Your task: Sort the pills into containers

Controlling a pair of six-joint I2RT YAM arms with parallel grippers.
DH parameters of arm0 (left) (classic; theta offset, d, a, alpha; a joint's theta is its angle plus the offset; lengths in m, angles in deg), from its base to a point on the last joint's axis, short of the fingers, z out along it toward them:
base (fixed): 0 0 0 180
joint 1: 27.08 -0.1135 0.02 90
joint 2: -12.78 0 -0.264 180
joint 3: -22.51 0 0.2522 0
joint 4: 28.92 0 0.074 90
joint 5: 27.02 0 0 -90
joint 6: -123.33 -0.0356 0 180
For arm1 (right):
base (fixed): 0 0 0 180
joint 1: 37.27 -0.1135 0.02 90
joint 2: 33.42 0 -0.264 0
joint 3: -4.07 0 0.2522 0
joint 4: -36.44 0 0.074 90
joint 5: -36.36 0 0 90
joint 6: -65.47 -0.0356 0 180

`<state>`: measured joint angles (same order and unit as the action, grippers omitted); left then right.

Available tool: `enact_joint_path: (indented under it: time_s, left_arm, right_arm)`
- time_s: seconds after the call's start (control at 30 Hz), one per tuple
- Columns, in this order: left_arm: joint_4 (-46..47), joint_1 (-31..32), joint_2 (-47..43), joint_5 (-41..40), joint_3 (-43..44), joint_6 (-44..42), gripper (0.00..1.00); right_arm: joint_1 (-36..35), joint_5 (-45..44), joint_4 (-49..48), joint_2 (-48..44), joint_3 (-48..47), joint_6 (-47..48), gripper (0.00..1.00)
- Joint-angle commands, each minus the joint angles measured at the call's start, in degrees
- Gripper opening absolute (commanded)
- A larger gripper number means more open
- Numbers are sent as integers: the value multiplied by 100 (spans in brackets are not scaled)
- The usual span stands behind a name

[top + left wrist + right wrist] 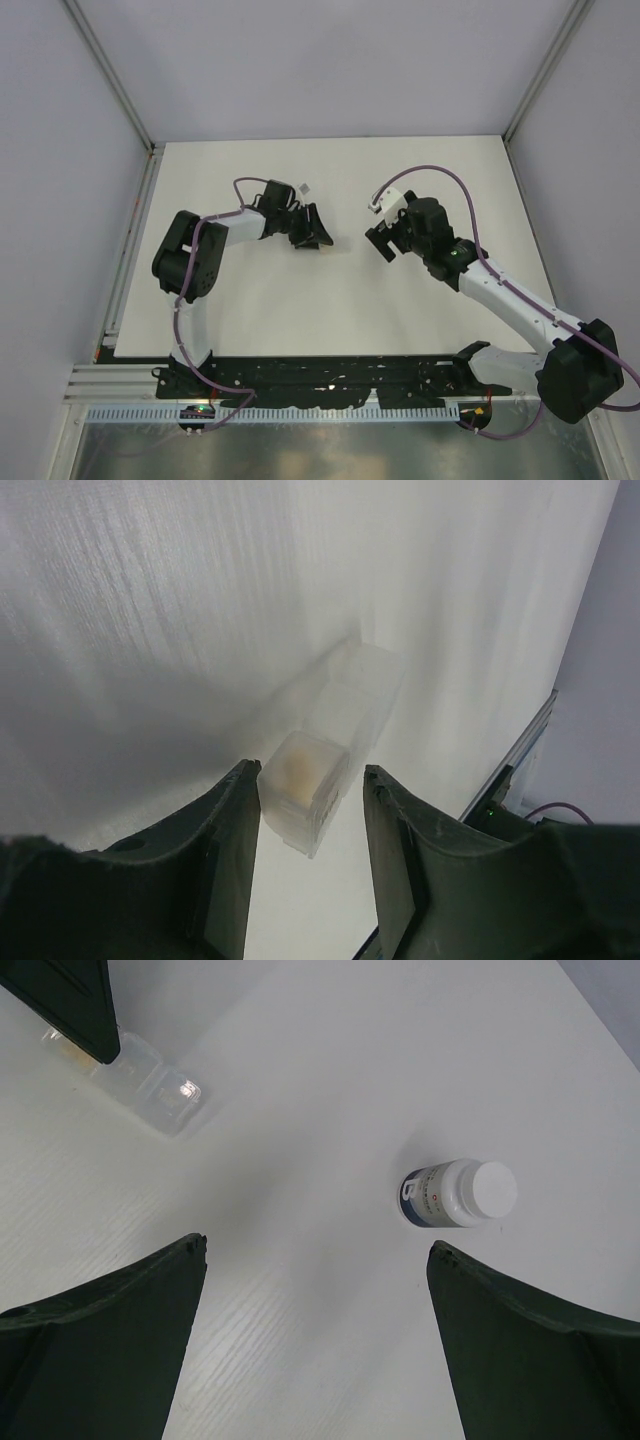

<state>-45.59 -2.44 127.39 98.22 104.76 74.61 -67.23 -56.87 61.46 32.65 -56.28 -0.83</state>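
The clear plastic packet [335,730] lies flat on the white table [150,630]. Its near compartment shows a faint orange blur, likely pills [297,768]. My left gripper [308,770] stands partly open, straddling the packet's near end. A gap shows on the right side, and the left finger [215,850] is close beside the packet. In the right wrist view the packet [150,1085] sits at top left, and the white-capped bottle [460,1195] stands on the table to the right. My right gripper [318,1244] hangs wide open over bare table, with nothing between its fingers. From above, the left gripper [310,228] and right gripper [385,240] face each other mid-table.
The white table [330,310] is walled by pale panels at the back and on both sides. A metal rail [130,250] runs along the left edge. A black base rail [330,375] with cables crosses the near edge.
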Motion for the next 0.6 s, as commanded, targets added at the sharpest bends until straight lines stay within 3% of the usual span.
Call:
enact_joint_path:
  time_s: [0.0,0.57]
  left_arm:
    - [-174,14,0,-176,253,-260,48]
    - [-719,14,-131,-764,455,-779,52]
  right_arm:
    - [-28,94,-107,29,-43,29,95]
    - [-28,129,-55,73,-61,55,95]
